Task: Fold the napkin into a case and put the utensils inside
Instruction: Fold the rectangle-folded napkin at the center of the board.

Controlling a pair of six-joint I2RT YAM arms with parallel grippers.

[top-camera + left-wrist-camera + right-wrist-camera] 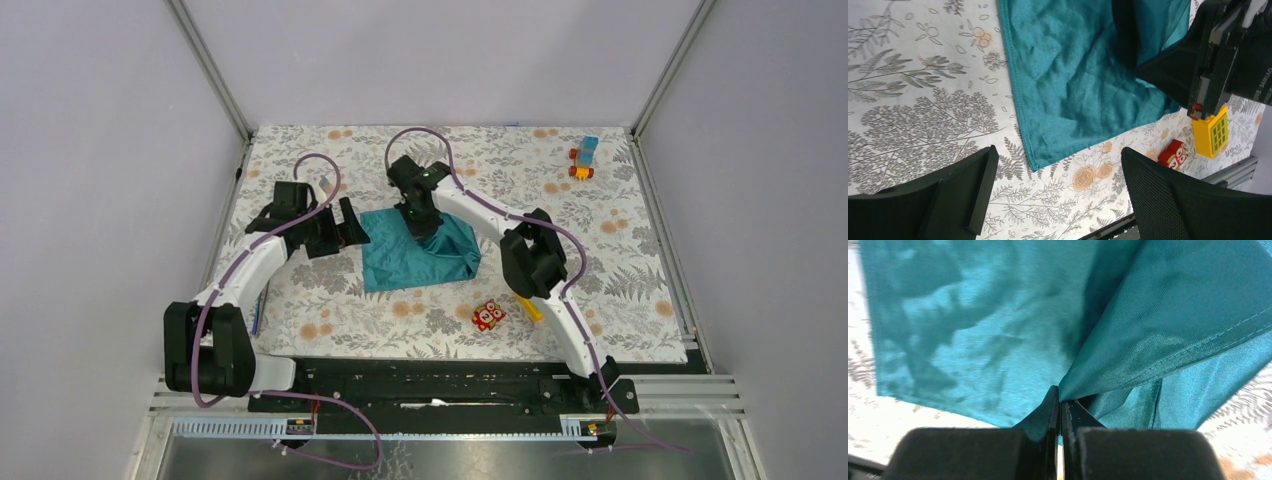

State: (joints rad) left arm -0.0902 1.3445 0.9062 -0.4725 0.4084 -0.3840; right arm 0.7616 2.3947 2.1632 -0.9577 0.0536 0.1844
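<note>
The teal napkin (420, 258) lies on the floral mat near the middle, partly folded with a raised flap. My right gripper (418, 226) is above its far part and is shut on a fold of the cloth, seen close in the right wrist view (1060, 399), where the napkin (973, 330) fills the frame. My left gripper (350, 226) is open and empty just left of the napkin. In the left wrist view its jaws (1058, 161) stand wide apart near the napkin's (1073, 75) corner. No case has formed. A thin bluish sliver (258, 316) lies by the left arm; no utensil shows clearly.
A small red owl toy (488, 315) and a yellow gridded block (530, 308) lie in front of the napkin by the right arm; both show in the left wrist view (1175, 154) (1213, 132). A small blue and orange toy (585, 158) sits at the far right. Walls enclose the mat.
</note>
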